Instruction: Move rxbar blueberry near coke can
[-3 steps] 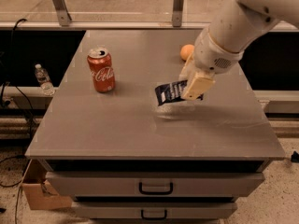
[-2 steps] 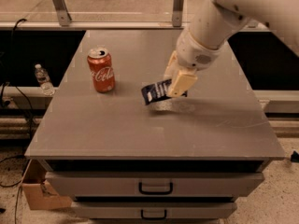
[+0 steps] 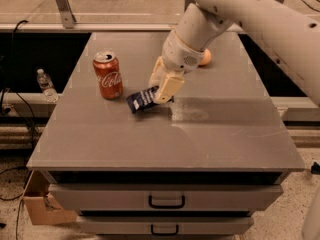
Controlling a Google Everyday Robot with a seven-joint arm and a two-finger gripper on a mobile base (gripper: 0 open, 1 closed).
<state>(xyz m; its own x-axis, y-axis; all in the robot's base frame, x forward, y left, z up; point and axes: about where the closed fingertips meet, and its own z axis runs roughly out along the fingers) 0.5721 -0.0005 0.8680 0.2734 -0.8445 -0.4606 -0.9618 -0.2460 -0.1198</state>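
Observation:
The rxbar blueberry (image 3: 142, 99) is a dark navy wrapper with white lettering, held by one end in my gripper (image 3: 162, 91) and tilted, its free end low over the grey table top (image 3: 165, 134). The gripper's tan fingers (image 3: 169, 86) are shut on the bar. The coke can (image 3: 108, 75) stands upright on the table's left part, a short way left of the bar, not touching it. The gripper is right of the can.
A small orange fruit (image 3: 205, 57) lies on the table behind my arm. A plastic water bottle (image 3: 46, 84) stands off the table to the left. Two drawers (image 3: 166, 200) sit below the front edge. A cardboard box (image 3: 44, 204) is on the floor at left.
My gripper has carried the bar leftward across the table, from the centre right to close beside the can. The can and the orange have not moved.

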